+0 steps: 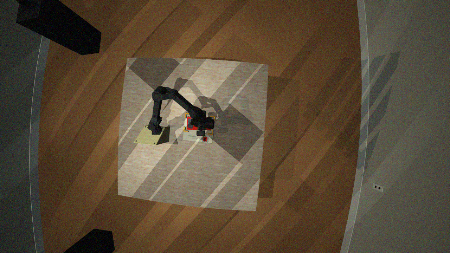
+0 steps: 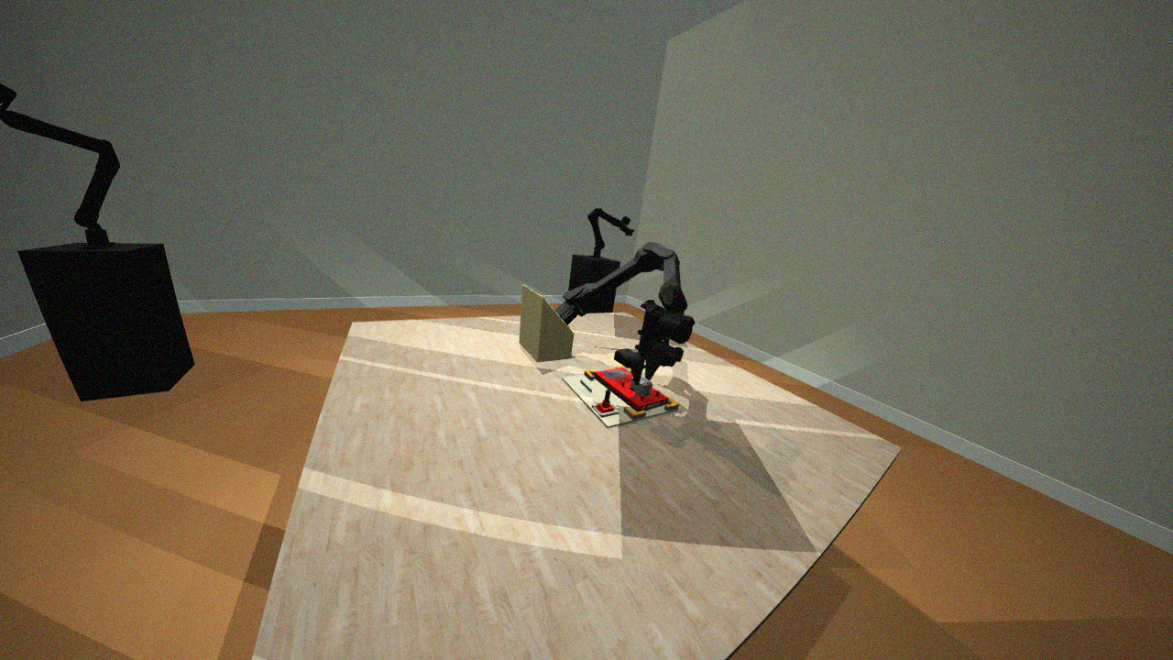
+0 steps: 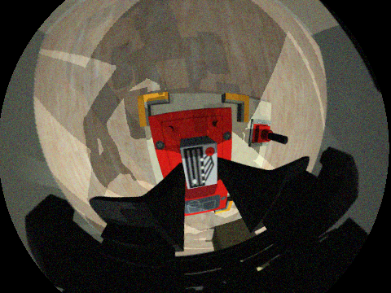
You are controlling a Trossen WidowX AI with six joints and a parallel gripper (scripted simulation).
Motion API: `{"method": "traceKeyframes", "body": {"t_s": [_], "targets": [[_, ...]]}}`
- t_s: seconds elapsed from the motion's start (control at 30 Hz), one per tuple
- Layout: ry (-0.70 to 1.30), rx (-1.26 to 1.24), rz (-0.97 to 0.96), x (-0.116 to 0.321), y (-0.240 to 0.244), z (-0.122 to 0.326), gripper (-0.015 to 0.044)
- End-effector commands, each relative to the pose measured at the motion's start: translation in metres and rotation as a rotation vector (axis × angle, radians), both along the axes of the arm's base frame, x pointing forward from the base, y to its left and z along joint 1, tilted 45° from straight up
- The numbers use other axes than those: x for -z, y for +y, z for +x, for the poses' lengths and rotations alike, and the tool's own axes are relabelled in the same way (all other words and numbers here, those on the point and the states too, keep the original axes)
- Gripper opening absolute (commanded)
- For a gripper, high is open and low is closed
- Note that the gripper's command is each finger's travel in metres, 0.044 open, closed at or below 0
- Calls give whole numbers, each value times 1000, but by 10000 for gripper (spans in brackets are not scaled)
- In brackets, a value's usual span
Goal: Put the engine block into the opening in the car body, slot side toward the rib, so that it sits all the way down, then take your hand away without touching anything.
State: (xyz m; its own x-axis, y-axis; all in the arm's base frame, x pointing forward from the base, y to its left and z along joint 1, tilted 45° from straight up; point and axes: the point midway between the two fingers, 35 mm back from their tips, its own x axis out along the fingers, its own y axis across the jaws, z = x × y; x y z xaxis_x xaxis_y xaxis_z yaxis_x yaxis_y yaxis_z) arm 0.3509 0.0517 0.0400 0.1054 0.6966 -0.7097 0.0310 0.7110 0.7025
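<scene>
The grey engine block (image 3: 200,167) (image 2: 641,386) has dark bars and a red round cap on top. My gripper (image 3: 199,163) (image 2: 641,380) is shut on it, one black finger on each side, pointing down. The block is over the middle of the red car body (image 3: 191,122) (image 2: 610,383). The block and the fingers cover the opening and the rib, so I cannot tell how deep the block sits or where its slot side faces. In the top view the arm hides the block and part of the red body (image 1: 189,119).
The body lies on a pale board (image 1: 189,137) (image 2: 579,390) between yellow corner brackets (image 3: 142,110) (image 3: 248,107). A red base with an upright black peg (image 3: 278,136) (image 2: 606,398) stands beside it on the board. The arm's yellowish wedge mount (image 1: 145,137) (image 2: 537,328) stands left of the board in the top view.
</scene>
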Motion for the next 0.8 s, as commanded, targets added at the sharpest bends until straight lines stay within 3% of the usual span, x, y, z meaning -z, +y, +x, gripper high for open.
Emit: {"method": "traceKeyframes", "body": {"t_s": [0.0,0.77], "targets": [[3,2,4,1,1,0,158],[3,2,5,4,4,1,158]]}}
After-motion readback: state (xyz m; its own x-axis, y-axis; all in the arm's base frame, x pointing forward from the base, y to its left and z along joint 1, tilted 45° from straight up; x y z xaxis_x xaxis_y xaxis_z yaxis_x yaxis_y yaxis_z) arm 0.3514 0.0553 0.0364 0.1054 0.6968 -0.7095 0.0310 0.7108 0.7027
